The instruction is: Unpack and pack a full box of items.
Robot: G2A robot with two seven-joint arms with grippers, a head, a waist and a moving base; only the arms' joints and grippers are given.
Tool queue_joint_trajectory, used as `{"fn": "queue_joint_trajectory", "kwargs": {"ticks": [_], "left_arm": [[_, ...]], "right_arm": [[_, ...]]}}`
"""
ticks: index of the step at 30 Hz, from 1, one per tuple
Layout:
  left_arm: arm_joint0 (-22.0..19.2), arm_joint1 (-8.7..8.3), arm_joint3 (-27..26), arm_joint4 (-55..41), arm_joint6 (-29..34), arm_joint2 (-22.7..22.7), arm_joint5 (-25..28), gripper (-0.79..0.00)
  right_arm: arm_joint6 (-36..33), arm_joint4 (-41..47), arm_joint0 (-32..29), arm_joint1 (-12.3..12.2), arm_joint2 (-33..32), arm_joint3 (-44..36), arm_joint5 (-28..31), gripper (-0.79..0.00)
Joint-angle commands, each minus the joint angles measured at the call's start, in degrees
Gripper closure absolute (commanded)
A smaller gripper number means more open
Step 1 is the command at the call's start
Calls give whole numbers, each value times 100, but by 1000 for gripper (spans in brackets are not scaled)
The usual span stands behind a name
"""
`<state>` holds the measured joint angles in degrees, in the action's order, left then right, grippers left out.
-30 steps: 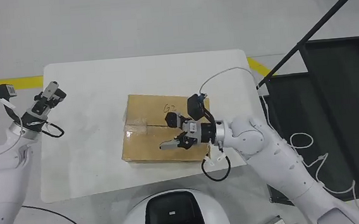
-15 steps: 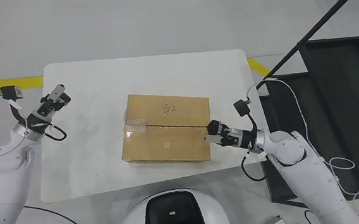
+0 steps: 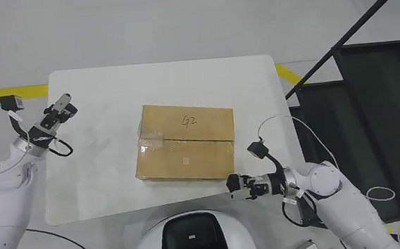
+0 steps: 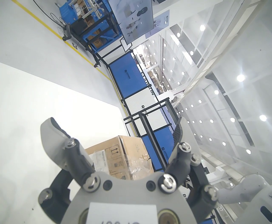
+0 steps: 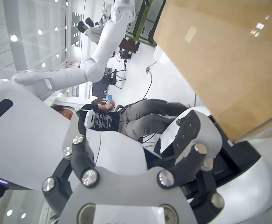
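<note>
A closed brown cardboard box [image 3: 186, 141] with a taped seam sits in the middle of the white table [image 3: 98, 175]. My right gripper [image 3: 234, 185] hovers low at the table's front edge, just off the box's front right corner, open and holding nothing. In the right wrist view the box's side [image 5: 223, 63] looms close beside the open gripper [image 5: 131, 129]. My left gripper [image 3: 61, 107] hangs over the table's left edge, well away from the box, open and empty. The left wrist view shows its spread fingers [image 4: 53, 131] with the box [image 4: 119, 152] farther off between them.
A black metal rack [image 3: 367, 90] stands right of the table, close to my right arm. A yellow floor line [image 3: 7, 92] runs behind the table on the left. Bare table surface surrounds the box on every side.
My right gripper has drawn back off the box top, past its right side, down to the front right corner. The left arm has barely shifted. The box stays shut and in place.
</note>
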<state>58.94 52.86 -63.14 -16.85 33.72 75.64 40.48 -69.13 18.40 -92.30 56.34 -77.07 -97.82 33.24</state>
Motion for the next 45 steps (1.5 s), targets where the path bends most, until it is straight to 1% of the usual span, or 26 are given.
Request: {"fn": "queue_joint_trajectory", "kwargs": {"ticks": [1,5,11,20,24,27,30,32,34,35,37,39,42,45], "left_arm": [[9,9,9,24,-1,1,-9,-785],[16,23,23,62,-8,13,-21,-785],[13,35,26,192,-50,63,-39,-785],[0,67,8,263,-91,91,-75,-785],[-5,85,-15,291,-105,89,-70,-785],[-13,97,-5,321,-155,102,-72,-785],[-15,111,-4,338,-197,106,-83,-785],[-16,118,-6,334,-211,118,-94,-785],[-18,125,-6,324,-247,135,-104,-785],[-22,130,-7,325,-269,140,-111,-785],[-31,144,-18,311,-348,146,-124,-785],[-37,159,-40,310,-446,154,-120,-785],[-46,176,-55,311,-598,192,-139,-785],[-44,183,-41,313,-683,249,-168,-785]], "right_arm": [[-61,-3,90,15,200,152,-136,-785],[136,-129,329,60,493,557,-275,-785],[668,-411,612,108,676,997,-419,-785],[1353,-360,840,125,532,1168,-162,-785],[1424,-456,958,129,541,1196,-110,-785],[1239,-443,935,107,515,953,3,-785],[794,-286,818,52,414,234,215,-785],[740,-290,757,24,292,-233,407,-785],[884,-658,791,12,194,-536,475,-785],[1105,-866,843,24,181,-610,509,-785],[1626,-1566,1041,67,237,-603,479,-785],[2360,-2191,1264,148,423,-525,558,-785],[3379,-3718,1632,274,759,-434,450,-785],[4335,-5224,1839,400,1181,-423,88,-785]]}}
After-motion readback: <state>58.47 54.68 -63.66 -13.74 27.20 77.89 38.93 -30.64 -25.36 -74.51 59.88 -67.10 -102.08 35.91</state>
